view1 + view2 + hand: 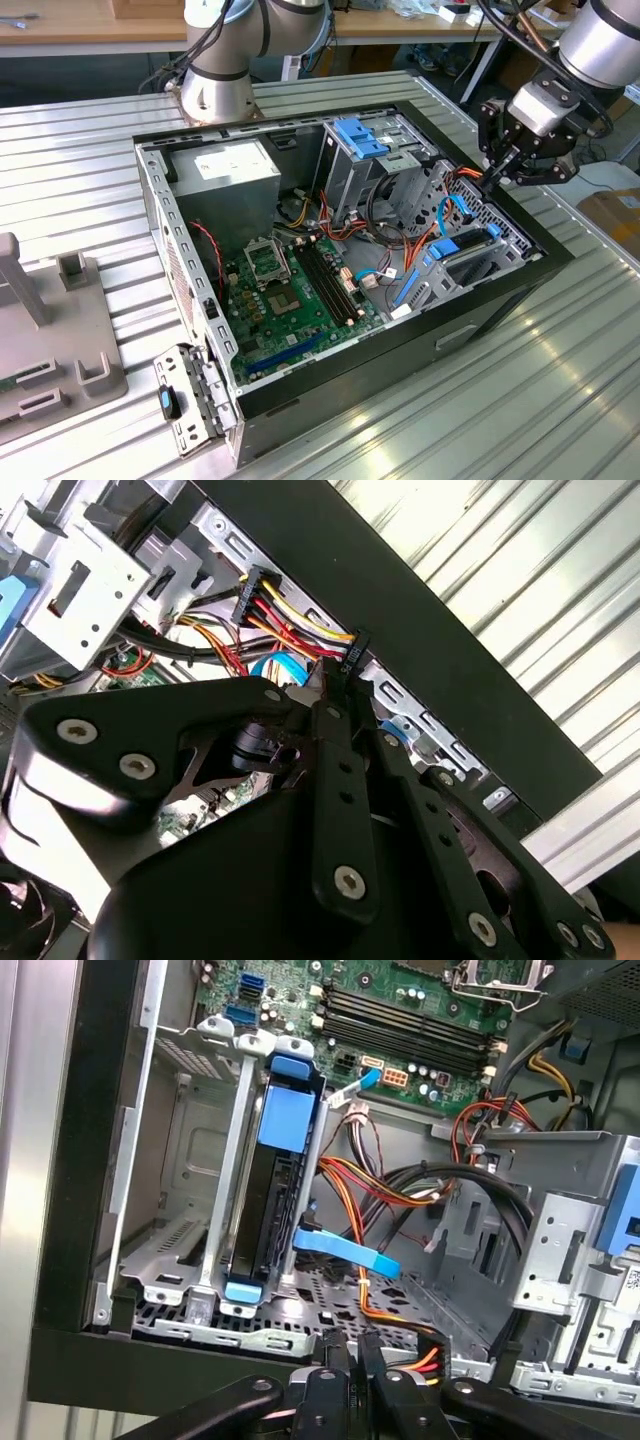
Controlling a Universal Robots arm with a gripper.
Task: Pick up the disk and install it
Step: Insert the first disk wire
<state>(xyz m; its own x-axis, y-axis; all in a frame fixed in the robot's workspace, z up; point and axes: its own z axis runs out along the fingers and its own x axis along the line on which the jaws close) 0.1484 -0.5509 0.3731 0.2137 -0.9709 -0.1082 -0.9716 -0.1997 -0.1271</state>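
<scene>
The disk stands on edge in a metal bay at the case's corner on the exterior view's right, a bright blue carrier around it. In the first wrist view the disk shows as a dark slab between blue clips. My gripper hangs just above the case's wall, beside that bay. In both wrist views its fingers meet, shut on a black power connector with yellow, red and black wires. My gripper holds the bundle clear of the disk. In the second wrist view, my gripper hides the disk.
The open computer case lies on a ribbed metal table. Inside are a grey power-supply box, a green motherboard, a drive cage with a blue bracket and loose cables. A grey fixture sits at the exterior view's left.
</scene>
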